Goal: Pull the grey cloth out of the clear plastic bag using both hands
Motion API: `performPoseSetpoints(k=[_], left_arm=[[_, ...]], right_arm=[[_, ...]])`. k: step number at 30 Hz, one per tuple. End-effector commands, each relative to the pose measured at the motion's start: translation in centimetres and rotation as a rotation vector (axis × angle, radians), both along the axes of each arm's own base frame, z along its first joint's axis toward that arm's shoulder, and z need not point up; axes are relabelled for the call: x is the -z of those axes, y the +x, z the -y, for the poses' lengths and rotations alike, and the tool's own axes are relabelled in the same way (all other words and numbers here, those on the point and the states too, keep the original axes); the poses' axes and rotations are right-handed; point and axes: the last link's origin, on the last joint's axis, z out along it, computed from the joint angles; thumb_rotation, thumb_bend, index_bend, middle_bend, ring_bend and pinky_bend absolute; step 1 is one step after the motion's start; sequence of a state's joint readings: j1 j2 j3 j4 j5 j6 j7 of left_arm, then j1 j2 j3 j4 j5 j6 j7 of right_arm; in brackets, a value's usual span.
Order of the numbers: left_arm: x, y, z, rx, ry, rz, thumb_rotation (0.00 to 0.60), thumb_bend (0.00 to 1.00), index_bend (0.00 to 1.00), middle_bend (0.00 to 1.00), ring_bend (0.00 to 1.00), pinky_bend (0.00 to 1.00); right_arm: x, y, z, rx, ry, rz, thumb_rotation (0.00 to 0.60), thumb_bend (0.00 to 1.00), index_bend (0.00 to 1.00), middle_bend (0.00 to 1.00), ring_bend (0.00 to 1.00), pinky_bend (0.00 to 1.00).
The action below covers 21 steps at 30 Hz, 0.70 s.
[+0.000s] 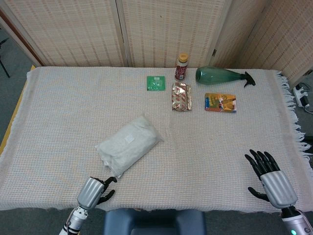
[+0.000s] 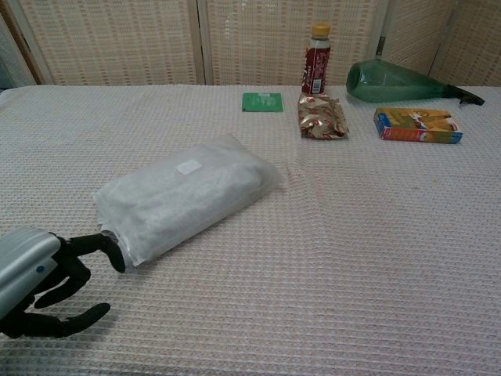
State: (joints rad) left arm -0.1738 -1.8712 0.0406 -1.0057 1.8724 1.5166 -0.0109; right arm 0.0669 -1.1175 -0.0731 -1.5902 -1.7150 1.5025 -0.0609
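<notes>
The clear plastic bag [image 1: 129, 150] with the grey cloth folded inside lies slantwise on the table, left of centre; in the chest view the bag [image 2: 184, 196] shows a small white label on top. My left hand [image 1: 94, 191] hovers at the table's front edge, its fingers apart, and in the chest view its fingertips [image 2: 112, 249] reach the bag's near corner; whether they touch it I cannot tell. My right hand [image 1: 270, 177] stays open with spread fingers over the front right of the table, far from the bag. It is outside the chest view.
Along the back stand a red bottle [image 1: 181, 67], a green glass bottle [image 1: 220, 76] lying on its side, a green packet [image 1: 156, 82], a foil snack bag [image 1: 181, 96] and an orange box [image 1: 220, 102]. A woven cloth [image 1: 58, 112] covers the table; screens stand behind.
</notes>
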Motion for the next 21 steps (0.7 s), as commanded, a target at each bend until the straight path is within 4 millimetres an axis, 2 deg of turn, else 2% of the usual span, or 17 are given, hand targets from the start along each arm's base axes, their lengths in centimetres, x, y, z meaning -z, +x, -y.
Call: performPoseSetpoints(k=[1, 7, 21], left_arm=[[0.5, 0.1, -1.2, 0.010, 0.055, -0.007, 0.600, 0.31, 0.48, 1.00, 1.00, 1.00], [0.9, -0.4, -2.1, 0.025, 0.092, -0.021, 0.600, 0.39, 0.51, 1.00, 1.00, 1.00], [1.8, -0.9, -2.7, 0.023, 0.104, -0.040, 0.600, 0.38, 0.53, 1.00, 1.00, 1.00]], right_arm=[[0.0, 0.0, 0.0, -0.001, 0.000, -0.002, 0.600, 0.10, 0.00, 0.00, 0.00, 0.00], [-0.1, 0.0, -0.2, -0.005, 0.002, -0.001, 0.600, 0.10, 0.00, 0.00, 0.00, 0.00], [-0.4, 0.2, -0.3, -0.011, 0.015, 0.010, 0.600, 0.10, 0.00, 0.00, 0.00, 0.00]])
